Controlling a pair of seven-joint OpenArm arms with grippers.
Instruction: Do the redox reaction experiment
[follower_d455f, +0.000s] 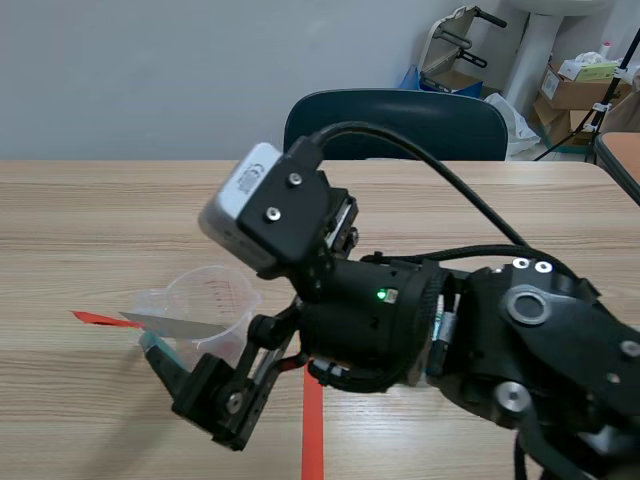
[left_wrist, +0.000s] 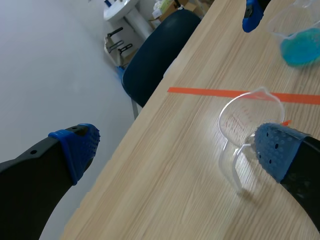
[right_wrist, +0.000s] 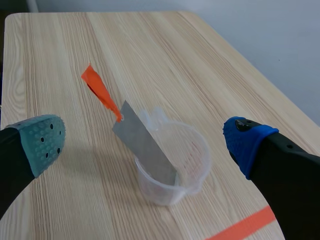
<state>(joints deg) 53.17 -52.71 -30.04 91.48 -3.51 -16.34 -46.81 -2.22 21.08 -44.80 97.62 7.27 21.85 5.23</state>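
Note:
A clear plastic beaker stands on the wooden table with a flat grey metal strip leaning out of it. My right gripper hovers open above it, one pad on each side; in the scene view the right gripper hangs just in front of the same beaker. My left gripper is open near the same handled beaker, which sits close to one finger. Farther ahead stands a beaker of blue liquid, beside the other arm's blue fingertip. The scene view does not show the left arm.
Orange-red tape marks run across the table. A dark blue chair stands at the table's far edge, with boxes and equipment beyond it. The big right arm hides much of the table's right front.

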